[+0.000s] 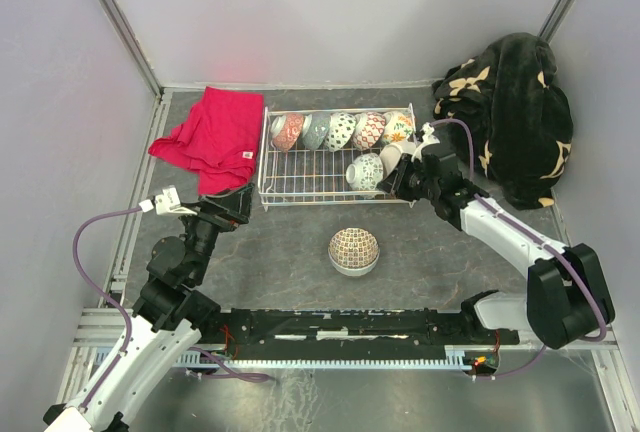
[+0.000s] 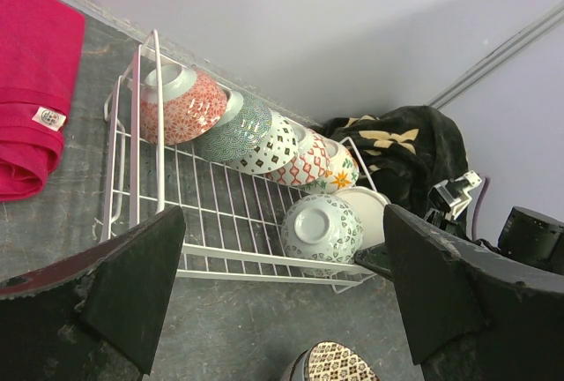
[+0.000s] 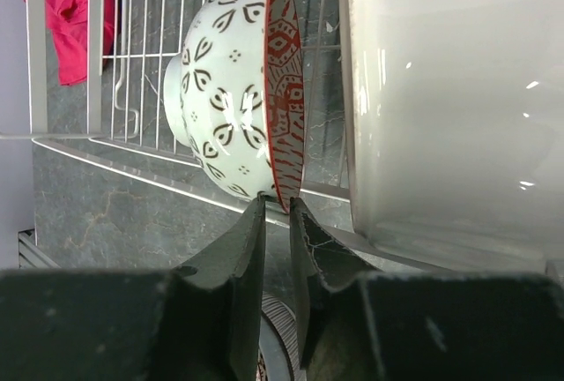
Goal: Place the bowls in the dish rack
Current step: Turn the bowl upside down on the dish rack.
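The dish rack (image 1: 263, 170) holds a back row of several patterned bowls (image 1: 340, 131) standing on edge. In its front right corner a white bowl with dark leaf marks and a red-lined rim (image 3: 229, 99) stands on edge beside a plain white bowl (image 3: 449, 99). My right gripper (image 3: 278, 205) reaches over the rack's front rail, its fingers a narrow gap apart on either side of the leaf bowl's rim. One brown-patterned bowl (image 1: 354, 250) sits upright on the table in front of the rack. My left gripper (image 1: 238, 202) hovers wide open and empty near the rack's front left corner.
A red cloth (image 1: 212, 137) lies left of the rack. A black floral blanket (image 1: 515, 112) is heaped at the back right, close behind the right arm. Grey walls close in the table on three sides.
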Controlling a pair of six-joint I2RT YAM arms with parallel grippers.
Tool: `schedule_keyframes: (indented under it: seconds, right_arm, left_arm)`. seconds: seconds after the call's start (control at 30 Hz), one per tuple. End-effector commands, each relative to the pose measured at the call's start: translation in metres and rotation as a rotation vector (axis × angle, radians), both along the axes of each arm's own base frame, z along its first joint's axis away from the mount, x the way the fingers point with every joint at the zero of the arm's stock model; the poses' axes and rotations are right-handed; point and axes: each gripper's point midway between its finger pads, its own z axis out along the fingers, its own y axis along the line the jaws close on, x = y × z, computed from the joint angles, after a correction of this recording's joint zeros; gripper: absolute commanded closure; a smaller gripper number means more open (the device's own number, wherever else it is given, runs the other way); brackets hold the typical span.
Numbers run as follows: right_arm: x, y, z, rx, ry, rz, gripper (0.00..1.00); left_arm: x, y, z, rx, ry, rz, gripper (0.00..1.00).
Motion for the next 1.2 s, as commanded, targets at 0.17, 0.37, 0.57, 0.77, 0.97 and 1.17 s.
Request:
schedule_keyframes:
  seconds: [0.17, 0.37, 0.57, 0.77, 0.97, 1.17]
  right_arm:
    - [-0.01, -0.007, -0.002, -0.027, 0.031, -0.01, 0.74]
    - [-0.015, -0.009, 0.006, -0.021, 0.014, -0.009, 0.74]
    - [-0.025, -0.013, 0.013, -0.013, -0.003, -0.008, 0.73]
    - [-0.038, -0.009, 0.039, 0.029, -0.074, 0.046, 0.64]
    - [-0.047, -0.006, 0.062, 0.043, -0.171, 0.121, 0.5]
    - [-0.049, -0.001, 0.066, 0.061, -0.191, 0.152, 0.32]
  left_arm:
    - [-0.001, -0.001, 0.018, -0.013, -0.05, -0.009, 0.01]
    - [-0.001, -0.001, 0.018, -0.013, -0.05, -0.008, 0.01]
    - [-0.001, -0.001, 0.017, -0.011, -0.048, -0.009, 0.01]
    - [-0.001, -0.001, 0.016, -0.01, -0.047, -0.007, 0.01]
    - [-0.001, -0.002, 0.018, -0.009, -0.051, -0.011, 0.01]
    - [-0.002, -0.003, 0.02, -0.011, -0.055, -0.022, 0.01]
